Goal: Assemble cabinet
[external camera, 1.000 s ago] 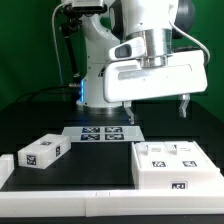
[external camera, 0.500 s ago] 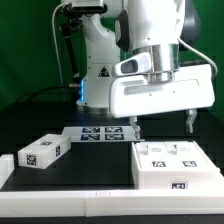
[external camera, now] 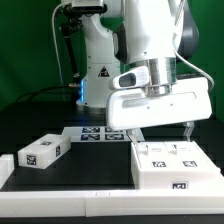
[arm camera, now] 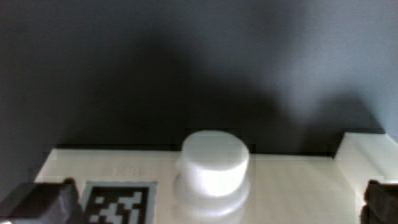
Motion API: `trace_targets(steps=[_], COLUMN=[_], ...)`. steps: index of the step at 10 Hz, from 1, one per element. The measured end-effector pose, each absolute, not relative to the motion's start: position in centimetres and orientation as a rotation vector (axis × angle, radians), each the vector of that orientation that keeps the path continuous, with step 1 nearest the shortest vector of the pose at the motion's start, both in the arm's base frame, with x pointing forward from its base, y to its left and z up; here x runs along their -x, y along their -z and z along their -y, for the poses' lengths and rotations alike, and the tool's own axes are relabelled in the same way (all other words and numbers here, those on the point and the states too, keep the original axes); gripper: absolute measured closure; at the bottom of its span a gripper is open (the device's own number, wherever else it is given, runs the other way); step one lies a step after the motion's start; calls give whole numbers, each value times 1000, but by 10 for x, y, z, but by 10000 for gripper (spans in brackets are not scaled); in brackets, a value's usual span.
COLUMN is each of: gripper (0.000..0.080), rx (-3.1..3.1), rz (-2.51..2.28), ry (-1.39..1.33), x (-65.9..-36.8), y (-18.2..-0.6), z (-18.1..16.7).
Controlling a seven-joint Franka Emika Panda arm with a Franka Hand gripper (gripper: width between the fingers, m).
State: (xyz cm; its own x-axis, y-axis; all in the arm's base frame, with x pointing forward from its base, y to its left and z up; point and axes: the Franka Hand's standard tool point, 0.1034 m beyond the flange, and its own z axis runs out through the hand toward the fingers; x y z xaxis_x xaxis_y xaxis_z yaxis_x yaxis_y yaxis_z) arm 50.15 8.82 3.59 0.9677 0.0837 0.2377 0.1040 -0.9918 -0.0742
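Descent is the change: the gripper [external camera: 162, 128] has come lower and drifted toward the exterior view's right, so it now hangs just above the cabinet [external camera: 176, 165], which sits on the table [external camera: 30, 120] at the exterior view's lower right. This looks like the approach to a grasp. Its fingers stand wide apart, holding nothing. The cabinet lies flat, tagged face up, its long axis running left to right across the exterior view. The blurred wrist view shows a rounded white lump [arm camera: 214, 165] on it, possibly a knob.
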Motion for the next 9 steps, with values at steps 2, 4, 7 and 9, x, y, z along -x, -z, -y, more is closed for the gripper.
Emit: trace_targets(steps=[2, 4, 7, 9], gripper=[2, 2, 2, 2], rx=[3031, 3032, 3039, 3034], rz=[149, 141, 113, 123], ry=[360, 362, 345, 365], x=[-501, -498, -494, -494], y=[-36, -26, -7, -7], z=[-88, -85, -76, -81])
